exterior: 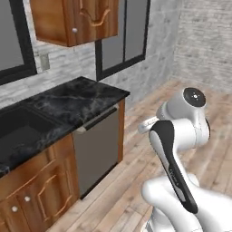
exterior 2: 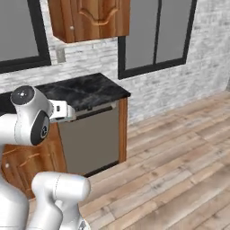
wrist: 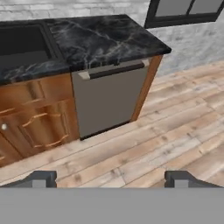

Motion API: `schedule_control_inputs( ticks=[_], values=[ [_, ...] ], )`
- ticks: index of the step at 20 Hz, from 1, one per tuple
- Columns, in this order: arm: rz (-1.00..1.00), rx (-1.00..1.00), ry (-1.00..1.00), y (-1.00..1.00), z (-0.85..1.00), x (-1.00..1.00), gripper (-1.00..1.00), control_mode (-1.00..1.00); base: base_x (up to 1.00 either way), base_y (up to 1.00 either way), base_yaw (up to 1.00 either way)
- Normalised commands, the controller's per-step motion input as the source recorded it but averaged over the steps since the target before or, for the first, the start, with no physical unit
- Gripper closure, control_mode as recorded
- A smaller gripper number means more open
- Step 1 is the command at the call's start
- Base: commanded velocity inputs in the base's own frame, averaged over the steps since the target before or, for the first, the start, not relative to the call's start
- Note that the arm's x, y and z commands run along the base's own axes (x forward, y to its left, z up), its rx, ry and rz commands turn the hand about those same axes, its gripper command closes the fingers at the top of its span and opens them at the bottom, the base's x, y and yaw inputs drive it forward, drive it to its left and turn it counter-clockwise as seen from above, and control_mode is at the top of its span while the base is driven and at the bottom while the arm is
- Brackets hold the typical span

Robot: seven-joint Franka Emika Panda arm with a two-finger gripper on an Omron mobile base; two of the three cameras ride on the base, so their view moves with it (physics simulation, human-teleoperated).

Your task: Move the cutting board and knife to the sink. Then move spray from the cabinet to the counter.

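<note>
I have the pincer (wrist: 112, 180) spread wide and holding nothing, its two tips standing far apart at the bottom of the hand view, hanging out over the wooden floor (wrist: 175, 131). Ahead of the pincer and above it lies the black marble worktop (wrist: 105, 37), with the dark sink (wrist: 22, 43) sunk into it off to the pincer's left. I judge I am at the very start of the job: no cutting board and no knife lie on the stretch of worktop I can see, so the first step calls for finding them before any reach.

The next move, as I read it, is to drive or swing toward wherever the board sits, then line up over it.

Counting: one sink, one grey dishwasher front (wrist: 109, 98) straight ahead of the pincer, one wall cabinet (exterior: 74, 20) high above the worktop with its doors closed. The spray is presumably behind them; I cannot see it.
</note>
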Motion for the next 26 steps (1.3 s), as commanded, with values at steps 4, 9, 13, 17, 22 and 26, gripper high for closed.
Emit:
schedule_control_inputs(
  ticks=[4,9,13,17,22,26],
  values=[
    [0.0,0.0,0.0,0.0,0.0,0.0,-1.0,1.0,0.0,-0.08,-0.97],
    [0.0,0.0,0.0,0.0,0.0,0.0,-1.0,1.0,0.0,0.0,-1.0],
    [0.0,0.0,0.0,0.0,0.0,0.0,-1.0,1.0,0.0,0.0,-1.0],
    [0.0,0.0,0.0,0.0,0.0,0.0,-1.0,1.0,0.0,-0.06,-0.97],
    [0.0,0.0,0.0,0.0,0.0,0.0,-1.0,1.0,0.02,-0.57,-0.79],
    [0.0,0.0,0.0,0.0,0.0,0.0,-1.0,1.0,0.29,-0.88,-0.34]
  ],
)
